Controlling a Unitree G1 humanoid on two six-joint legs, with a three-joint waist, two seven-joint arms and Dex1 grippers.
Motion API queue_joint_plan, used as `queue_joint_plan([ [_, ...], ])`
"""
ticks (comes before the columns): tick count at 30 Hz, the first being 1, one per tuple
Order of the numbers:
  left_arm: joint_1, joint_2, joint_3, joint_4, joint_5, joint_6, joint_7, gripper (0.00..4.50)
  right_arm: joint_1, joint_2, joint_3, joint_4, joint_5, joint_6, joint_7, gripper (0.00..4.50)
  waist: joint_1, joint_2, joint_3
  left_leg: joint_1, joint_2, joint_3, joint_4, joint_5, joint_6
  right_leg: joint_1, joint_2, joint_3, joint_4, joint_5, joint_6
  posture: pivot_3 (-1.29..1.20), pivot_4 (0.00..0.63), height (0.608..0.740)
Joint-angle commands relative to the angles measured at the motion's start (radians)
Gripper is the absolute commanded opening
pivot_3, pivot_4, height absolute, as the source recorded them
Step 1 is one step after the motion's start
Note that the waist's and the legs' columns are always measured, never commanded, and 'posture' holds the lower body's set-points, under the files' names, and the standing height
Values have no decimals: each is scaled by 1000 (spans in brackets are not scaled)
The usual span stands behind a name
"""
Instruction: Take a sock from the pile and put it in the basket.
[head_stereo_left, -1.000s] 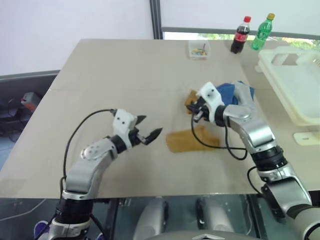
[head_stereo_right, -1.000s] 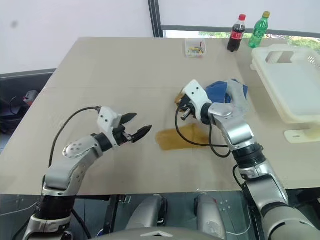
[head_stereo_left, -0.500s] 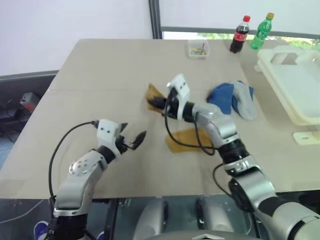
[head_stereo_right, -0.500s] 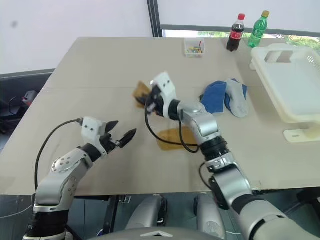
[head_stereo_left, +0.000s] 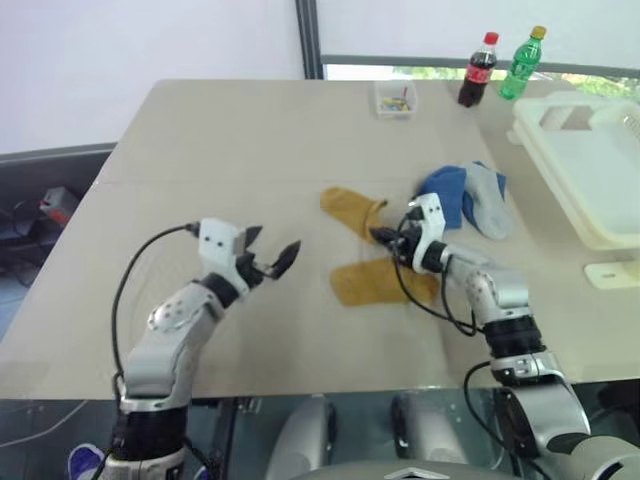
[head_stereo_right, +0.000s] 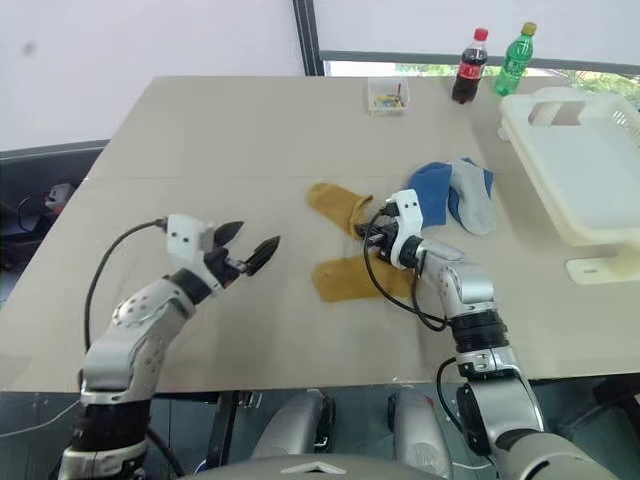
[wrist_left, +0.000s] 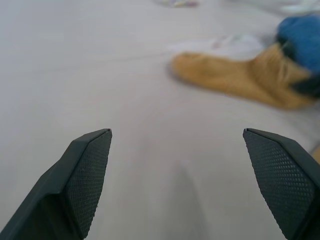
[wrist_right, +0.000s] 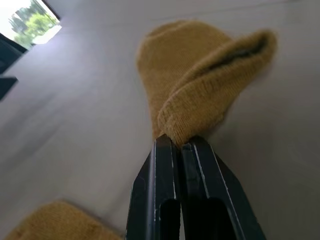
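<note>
The cream basket (head_stereo_right: 590, 170) at the bench's (head_stereo_right: 200, 150) right edge looks bare, while the right tool (wrist_right: 181, 148) pinches a mustard sock (head_stereo_right: 340, 205); the left tool (head_stereo_right: 245, 250) is spread.

Beige table (head_stereo_left: 200, 140) bearing two mustard socks (head_stereo_left: 352, 208) centre, blue-grey pile (head_stereo_left: 465, 195) right, basket (head_stereo_left: 590, 170), clear box (head_stereo_left: 396, 98), two bottles (head_stereo_left: 478, 70) upper right.

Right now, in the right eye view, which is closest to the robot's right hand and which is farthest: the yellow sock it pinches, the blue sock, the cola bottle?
From the right hand:
1. Yellow sock, pinched at its cuff, just to its left.
2. Blue sock, in the pile beyond the hand, to its right.
3. Cola bottle, at the table's far edge.
</note>
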Motion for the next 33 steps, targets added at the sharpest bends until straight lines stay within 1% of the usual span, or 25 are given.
queue_joint_plan([
  [1,-66,-6,-26,48,1,-7,-22,4500,22,-13,-38,-39,-8,10,-47,1416,4,0,0,0,0,0,1,0,0,0,0,0,0,0,0,0,150,740],
  [3,-126,-14,-54,103,10,4,-33,4500,23,-24,-51,-87,-19,18,-85,2433,7,0,0,-1,0,-1,1,0,0,0,0,-1,0,0,0,0,150,740],
  [4,-163,-21,-65,137,18,10,-30,4500,27,-31,-61,-123,-8,37,-91,2781,8,0,0,-2,-1,-2,2,0,0,0,0,-1,0,0,0,0,150,740],
  [5,-198,-30,-72,170,24,17,-20,4500,31,-35,-75,-160,11,61,-96,3253,12,0,0,-2,-1,-2,3,0,0,0,0,-2,0,0,0,0,150,740],
  [10,-408,-78,-120,396,80,14,1,4500,60,-75,-105,-358,54,186,-136,3253,5,0,1,-5,-4,-4,5,0,0,0,0,-4,0,0,1,0,150,740],
  [13,-549,-112,-142,564,124,-3,11,4500,52,-72,-97,-386,36,200,-172,3253,-2,0,1,-5,-3,-4,5,0,0,-1,2,-4,0,0,1,0,150,740],
  [19,-739,-149,-170,886,221,-77,45,4500,-29,-30,-21,-208,-61,93,-196,3253,-7,0,1,-4,-3,-2,5,0,0,-1,2,-3,1,0,1,0,150,740],
  [24,-792,-159,-167,1021,261,-118,50,4500,-93,-1,23,-57,-120,13,-191,3253,-10,0,1,-8,-3,-2,4,1,-2,-5,1,-2,0,0,1,0,150,740],
  [25,-792,-164,-168,1033,264,-123,44,4500,-101,-3,38,-24,-143,-10,-188,2733,-11,0,1,-8,-3,-2,4,2,-3,-5,1,-2,0,0,1,0,150,740],
  [26,-790,-169,-169,1038,266,-128,41,4500,-106,-6,49,5,-160,-29,-184,2417,-11,-1,1,-8,-3,-2,4,2,-4,-5,1,-2,0,0,1,0,150,740],
  [27,-786,-173,-168,1038,269,-131,39,4253,-107,-6,55,24,-170,-43,-179,1921,-11,0,1,-8,-3,-2,4,2,-4,-5,1,-2,0,0,1,0,150,740],
  [28,-779,-176,-165,1029,268,-129,39,3979,-107,-7,57,35,-174,-54,-172,1522,-10,0,1,-8,-3,-2,4,2,-3,-5,1,-2,1,0,1,0,150,740],
  [29,-769,-177,-159,1013,265,-125,39,3655,-106,-7,59,40,-176,-63,-164,1020,-10,0,1,-8,-3,-3,4,2,-3,-5,1,-2,1,0,1,0,150,740],
  [30,-757,-178,-153,990,259,-118,41,3111,-102,-8,59,37,-177,-67,-155,456,-11,-1,1,-8,-3,-2,4,2,-3,-5,1,-2,1,0,1,0,150,740],
  [31,-733,-176,-146,941,248,-97,39,2752,-96,-12,62,31,-178,-68,-143,91,-13,0,1,-8,-3,-2,4,1,-2,-5,1,-2,1,0,1,0,150,740],
  [32,-707,-174,-142,889,240,-74,39,2278,-91,-17,64,24,-179,-68,-133,0,-15,0,1,-8,-3,-2,4,1,-2,-5,1,-2,1,0,1,0,150,740],
  [33,-678,-173,-140,831,233,-47,41,1844,-85,-22,67,15,-181,-68,-125,0,-17,0,1,-8,-3,-2,4,1,-2,-5,1,-1,1,0,1,0,150,740],
])
